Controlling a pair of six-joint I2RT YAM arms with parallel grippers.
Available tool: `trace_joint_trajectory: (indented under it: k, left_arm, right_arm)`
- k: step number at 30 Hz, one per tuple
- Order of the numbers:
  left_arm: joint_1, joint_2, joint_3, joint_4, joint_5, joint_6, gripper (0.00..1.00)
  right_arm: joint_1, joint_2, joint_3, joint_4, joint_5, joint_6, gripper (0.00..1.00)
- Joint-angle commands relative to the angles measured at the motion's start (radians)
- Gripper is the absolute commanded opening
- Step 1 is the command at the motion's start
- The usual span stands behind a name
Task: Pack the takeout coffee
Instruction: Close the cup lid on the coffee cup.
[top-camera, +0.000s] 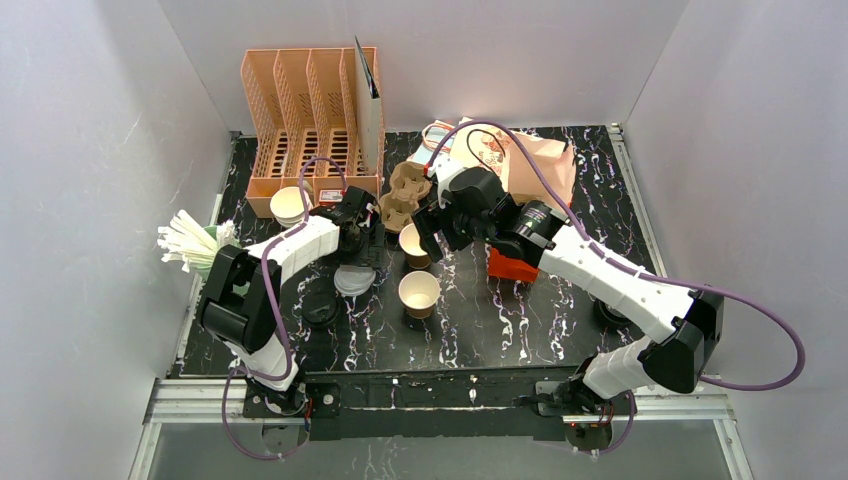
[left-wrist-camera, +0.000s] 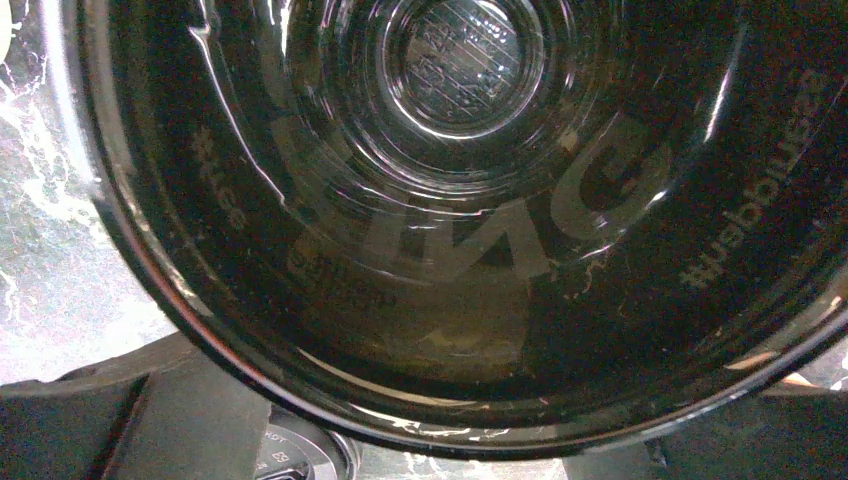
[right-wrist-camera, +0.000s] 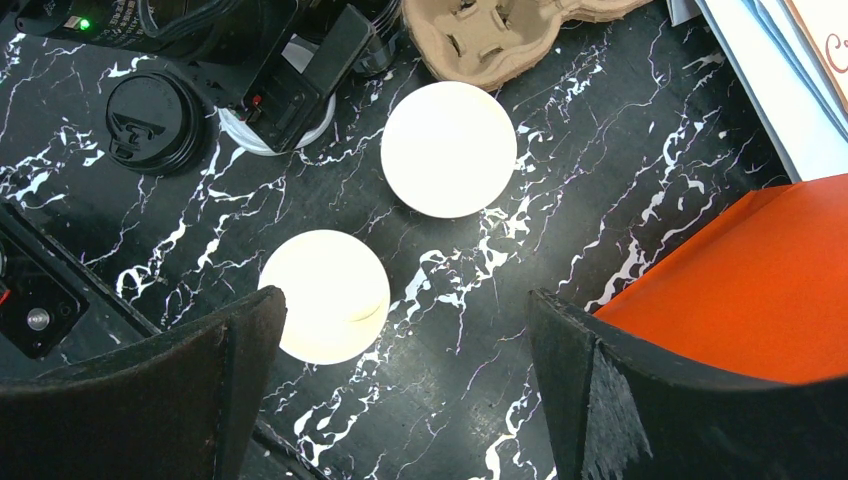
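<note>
Two open brown kraft takeout coffee cups, white inside, stand mid-table: one nearer (top-camera: 419, 293) (right-wrist-camera: 325, 295), one farther (top-camera: 413, 244) (right-wrist-camera: 449, 148). My right gripper (top-camera: 435, 232) (right-wrist-camera: 400, 400) hangs open above bare table between these cups and an orange block, its left finger (right-wrist-camera: 150, 400) overlapping the nearer cup's rim in view. My left gripper (top-camera: 358, 240) is low beside a white lid (top-camera: 354, 280). A see-through plastic cup fills the left wrist view between the fingers (left-wrist-camera: 90, 420); contact does not show.
A cardboard cup carrier (top-camera: 405, 195) (right-wrist-camera: 490, 35) lies behind the cups. A black lid (top-camera: 320, 308) (right-wrist-camera: 150, 120) lies front left. An orange block (top-camera: 512, 265) (right-wrist-camera: 740, 280) sits under the right arm, with a paper bag (top-camera: 530, 160), peach file rack (top-camera: 300, 120), stacked cups (top-camera: 290, 205) and white sticks (top-camera: 190, 245) around.
</note>
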Motion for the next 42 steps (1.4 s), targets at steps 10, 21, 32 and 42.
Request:
trace_joint_trajectory:
  k: [10,21,32,42]
  left_arm:
    - [-0.016,-0.063,0.003,-0.012,-0.073,0.008,0.98]
    - [-0.032,-0.03,0.029,-0.031,-0.1,0.029,0.89]
    - [-0.038,0.006,0.04,-0.031,-0.081,0.03,0.8]
    - [-0.044,-0.004,0.032,-0.045,-0.051,0.035,0.93]
  right_arm:
    - [-0.003,-0.022,0.043,0.014,-0.003,-0.017,0.98]
    - [-0.004,-0.022,0.044,0.012,-0.003,-0.018,0.98]
    - [-0.006,-0.021,0.043,0.013,0.001,-0.019,0.98]
    - [-0.01,-0.02,0.042,0.017,0.001,-0.019,0.98]
